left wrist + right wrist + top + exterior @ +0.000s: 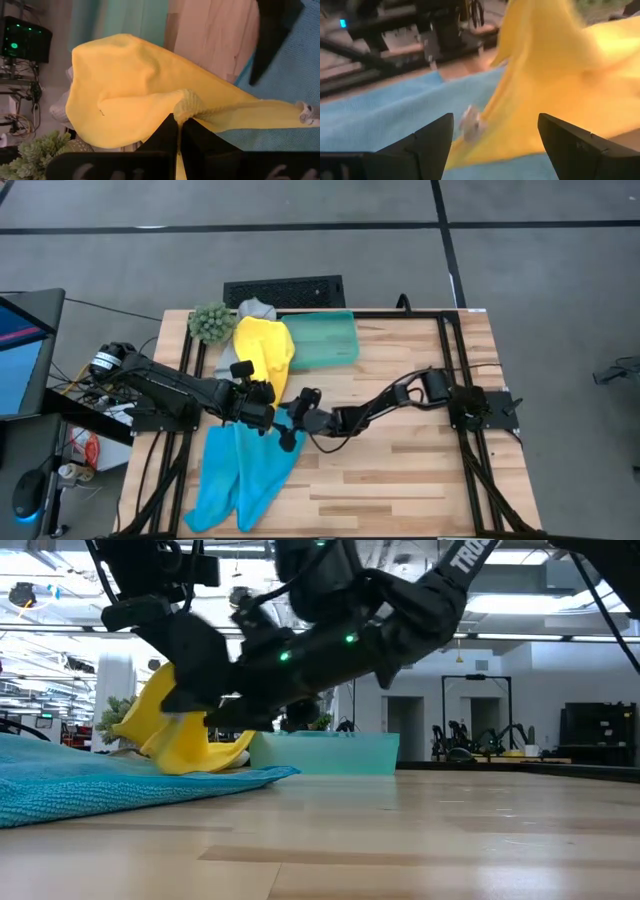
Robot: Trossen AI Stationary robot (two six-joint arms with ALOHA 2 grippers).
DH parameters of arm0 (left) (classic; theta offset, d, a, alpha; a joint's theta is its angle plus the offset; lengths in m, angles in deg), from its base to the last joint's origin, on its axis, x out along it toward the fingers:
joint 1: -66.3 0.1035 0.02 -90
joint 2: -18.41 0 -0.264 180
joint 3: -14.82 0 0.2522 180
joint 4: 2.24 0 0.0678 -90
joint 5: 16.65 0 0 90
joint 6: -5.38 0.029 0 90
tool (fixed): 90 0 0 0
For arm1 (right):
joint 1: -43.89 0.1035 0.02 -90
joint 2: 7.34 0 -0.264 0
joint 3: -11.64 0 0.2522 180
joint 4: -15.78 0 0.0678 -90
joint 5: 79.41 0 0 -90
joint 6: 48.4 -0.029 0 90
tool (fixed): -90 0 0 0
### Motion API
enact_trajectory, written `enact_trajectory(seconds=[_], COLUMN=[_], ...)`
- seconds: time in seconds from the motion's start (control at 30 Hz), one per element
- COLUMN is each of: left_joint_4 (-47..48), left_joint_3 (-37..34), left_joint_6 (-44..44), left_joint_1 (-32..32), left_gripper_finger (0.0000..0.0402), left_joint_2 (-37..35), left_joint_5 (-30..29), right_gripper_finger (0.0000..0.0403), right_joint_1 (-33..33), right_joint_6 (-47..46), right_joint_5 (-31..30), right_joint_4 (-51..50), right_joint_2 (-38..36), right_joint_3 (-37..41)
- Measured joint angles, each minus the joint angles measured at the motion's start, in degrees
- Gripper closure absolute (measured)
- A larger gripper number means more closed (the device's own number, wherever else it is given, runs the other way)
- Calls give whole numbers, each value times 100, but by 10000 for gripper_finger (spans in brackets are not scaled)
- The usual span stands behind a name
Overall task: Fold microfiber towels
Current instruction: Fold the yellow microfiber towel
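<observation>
The worktop (400, 480) carries everything, with the two blue towels (235, 475) spread limp toward its near left corner and the teal tray (325, 340) at the far edge. The yellow towel (262, 352) lies heaped between the tray and the blue ones, a grey towel (256, 309) peeking out behind it beside the plant ball (211, 323). The left gripper (179, 122) has its fingers pressed together on a bunched edge of the yellow cloth, lifting it in a ridge. The right gripper (495, 132) hovers just beside, fingers spread wide and holding nothing, facing a small tag (470, 122). The step looks like drawing the yellow towel out flat; next the right gripper likely needs a second corner.
</observation>
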Motion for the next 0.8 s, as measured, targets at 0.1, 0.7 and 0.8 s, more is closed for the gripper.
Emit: enact_trajectory(seconds=[0.1,0.7,0.8], left_joint_4=[0,-328,-328], left_joint_3=[0,2,2], left_joint_6=[0,175,175], left_joint_1=[0,0,0], left_gripper_finger=[401,401,401], left_joint_2=[0,0,0], left_joint_5=[-1,-133,-133], right_gripper_finger=[88,120,168], right_joint_1=[32,-34,-65], right_joint_6=[45,-723,-833], right_joint_5=[-64,-365,-363], right_joint_4=[-482,-1458,-1558], right_joint_2=[124,150,150], right_joint_3=[-367,-635,-635])
